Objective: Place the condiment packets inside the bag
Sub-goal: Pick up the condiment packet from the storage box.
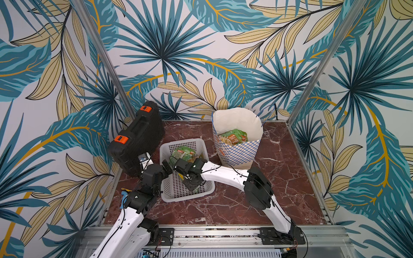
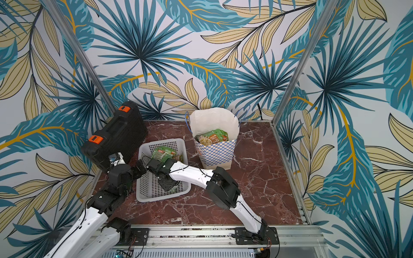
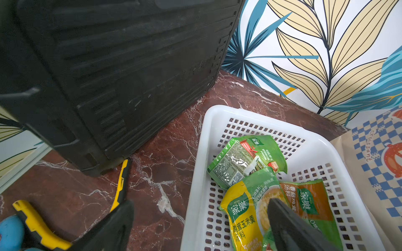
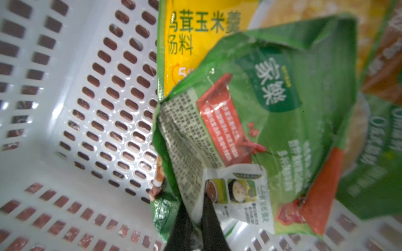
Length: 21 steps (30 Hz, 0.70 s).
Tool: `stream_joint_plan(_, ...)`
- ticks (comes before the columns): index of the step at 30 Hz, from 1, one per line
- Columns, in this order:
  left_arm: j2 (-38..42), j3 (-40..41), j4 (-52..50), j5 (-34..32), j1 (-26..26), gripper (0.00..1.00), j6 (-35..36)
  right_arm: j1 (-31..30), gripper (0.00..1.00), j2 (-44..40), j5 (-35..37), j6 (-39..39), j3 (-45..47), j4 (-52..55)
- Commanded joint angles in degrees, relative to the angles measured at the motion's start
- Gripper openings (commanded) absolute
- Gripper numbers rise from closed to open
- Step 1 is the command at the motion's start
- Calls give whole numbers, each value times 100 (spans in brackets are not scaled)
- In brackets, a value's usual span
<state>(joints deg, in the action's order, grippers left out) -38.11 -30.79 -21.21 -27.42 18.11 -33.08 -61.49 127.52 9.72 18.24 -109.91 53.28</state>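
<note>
The white perforated basket (image 3: 199,173) is smooth moulded plastic with a soft sheen. The crumpled green packet with a red panel (image 4: 304,121) is glossy plastic film, creased and catching glare. The yellow packet (image 3: 239,217) and the orange packet (image 3: 311,208) shine likewise. The blue-and-white checkered bag (image 1: 237,154) is matt paper, cream and unprinted inside. The black case (image 3: 121,76) is ribbed, dull plastic, faintly scuffed, with glossier orange latches (image 1: 145,109). The red-brown, white-veined surface (image 1: 290,174) looks like polished marble. The grey frame rail (image 1: 223,238) is brushed metal.
</note>
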Motion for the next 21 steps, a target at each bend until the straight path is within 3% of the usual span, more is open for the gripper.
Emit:
stream_joint_plan(1,199,151,126,26,-16,100,-24,-23,0,-577,343,-65,204,-301)
stream_joint_plan(12,565,292,170,17,-10,100,-28,-24,0,-2148,944,-487,644,-1025)
stream_joint_plan(21,559,319,236,70,-9,100,-15,142,0,-3101,1860,-1060,331,-1022)
